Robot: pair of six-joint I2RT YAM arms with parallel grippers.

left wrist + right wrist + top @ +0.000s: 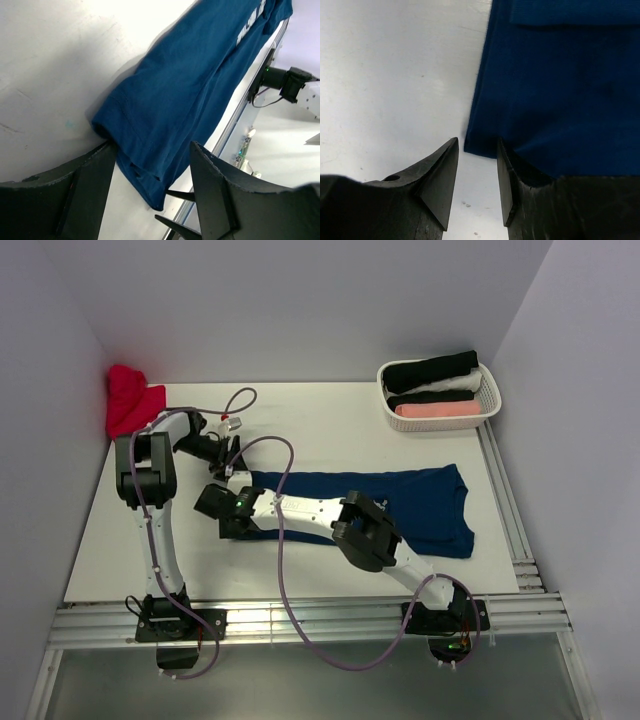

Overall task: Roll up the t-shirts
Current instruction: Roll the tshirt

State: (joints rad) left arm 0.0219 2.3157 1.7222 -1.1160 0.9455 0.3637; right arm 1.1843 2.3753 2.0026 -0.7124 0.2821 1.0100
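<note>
With the navy shirt flat across mid-frame, my wide-open left gripper and half-open right gripper, both empty, should pinch its left-end corners evenly so the roll starts straight.

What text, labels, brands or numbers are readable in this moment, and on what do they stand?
No text can be read.
Pale print on the navy t-shirt: seen at a steep slant in the left wrist view, too blurred to read.
White basket, rolled shirts in it: no lettering visible.
</note>
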